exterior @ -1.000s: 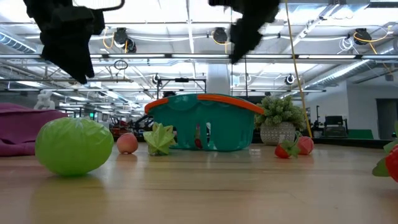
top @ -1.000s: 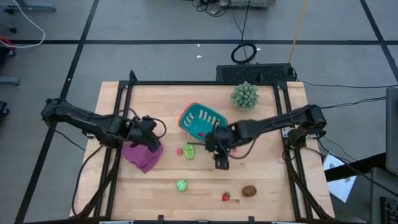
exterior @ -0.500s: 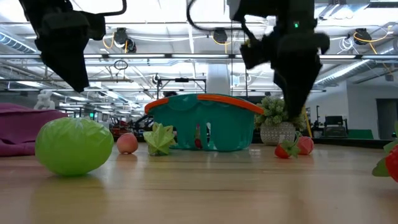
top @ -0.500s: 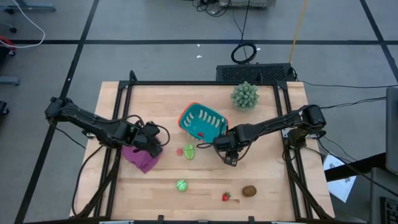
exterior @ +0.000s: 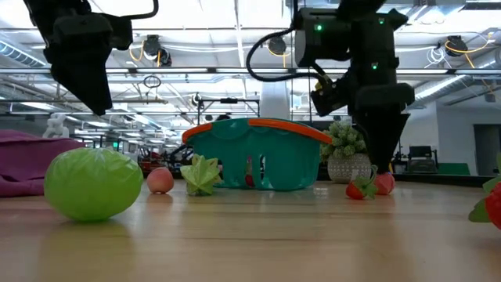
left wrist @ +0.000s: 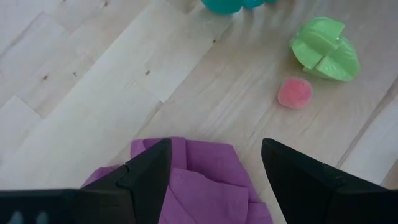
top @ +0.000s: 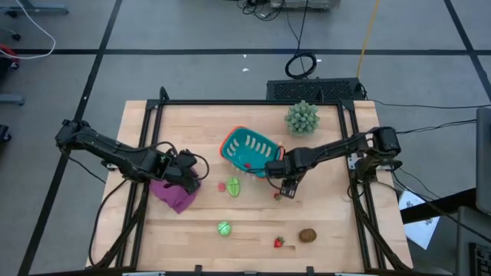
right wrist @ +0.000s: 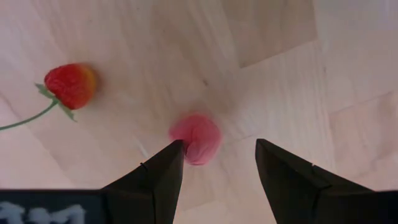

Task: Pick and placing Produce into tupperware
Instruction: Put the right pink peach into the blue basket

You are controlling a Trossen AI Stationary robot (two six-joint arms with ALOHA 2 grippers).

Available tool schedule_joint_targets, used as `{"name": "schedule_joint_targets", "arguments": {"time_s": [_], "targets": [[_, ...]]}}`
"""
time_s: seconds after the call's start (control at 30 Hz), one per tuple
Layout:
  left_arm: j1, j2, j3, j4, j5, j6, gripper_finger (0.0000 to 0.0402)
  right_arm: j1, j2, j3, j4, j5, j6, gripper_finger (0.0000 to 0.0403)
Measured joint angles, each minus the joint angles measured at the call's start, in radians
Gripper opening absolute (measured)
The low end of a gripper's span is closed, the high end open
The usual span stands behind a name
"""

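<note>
Working from the front edge of the table back: a small strawberry and the brown kiwi-like piece sit near the front, with a round green piece a bit further left. None of those are in play right now.

Mid-table is where it's happening. The right gripper hangs pointing down at the wood just in front of the teal basket, fingers apart with nothing between them. In the right wrist view a small pink-red piece lies flat on the table right at the gap, nudged toward one finger rather than dead centre — so I'd guess a small sideways correction, then straight down and close. It's roundish, so no real long axis to line up with. A second strawberry with a green stem lies near it, off to one side, clear of the fingers.

The right arm is obviously the closer one for this grab. The left gripper hovers over the purple cloth, fingers apart and empty, with a leafy green piece and a pink piece lying between it and the basket.

Furthest back is the spiky plant ball.

The basket is just beside the target, so the carry should be short.
</note>
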Motion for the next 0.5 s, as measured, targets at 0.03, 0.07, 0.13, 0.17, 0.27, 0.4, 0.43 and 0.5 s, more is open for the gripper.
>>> {"name": "schedule_joint_targets", "arguments": {"time_s": [0.03, 0.07, 0.13, 0.17, 0.27, 0.4, 0.43, 0.5], "targets": [[0.0, 0.0, 0.0, 0.0, 0.0, 0.0, 0.0253, -0.005, 0.0, -0.003, 0.009, 0.0, -0.003, 0.0192], [0.0, 0.0, 0.0, 0.0, 0.0, 0.0, 0.0253, -0.011, 0.0, -0.005, 0.015, 0.0, -0.008, 0.0192], [0.0, 0.0, 0.0, 0.0, 0.001, 0.0, 0.0253, -0.022, 0.0, -0.01, 0.017, -0.001, -0.012, 0.0192], [0.0, 0.0, 0.0, 0.0, 0.002, 0.0, 0.0253, -0.026, -0.001, -0.012, 0.018, 0.0, -0.015, 0.0192], [0.0, 0.0, 0.0, 0.0, 0.003, -0.001, 0.0253, -0.037, -0.001, -0.018, 0.018, -0.004, -0.023, 0.0192], [0.0, 0.0, 0.0, 0.0, 0.003, -0.001, 0.0253, -0.037, 0.0, -0.021, 0.021, -0.005, -0.023, 0.0192], [0.0, 0.0, 0.0, 0.0, 0.003, -0.001, 0.0253, -0.037, 0.0, -0.021, 0.023, -0.005, -0.023, 0.0192], [0.0, 0.0, 0.0, 0.0, 0.003, -0.001, 0.0253, -0.035, 0.0, -0.021, 0.031, -0.008, -0.023, 0.0192]]}}
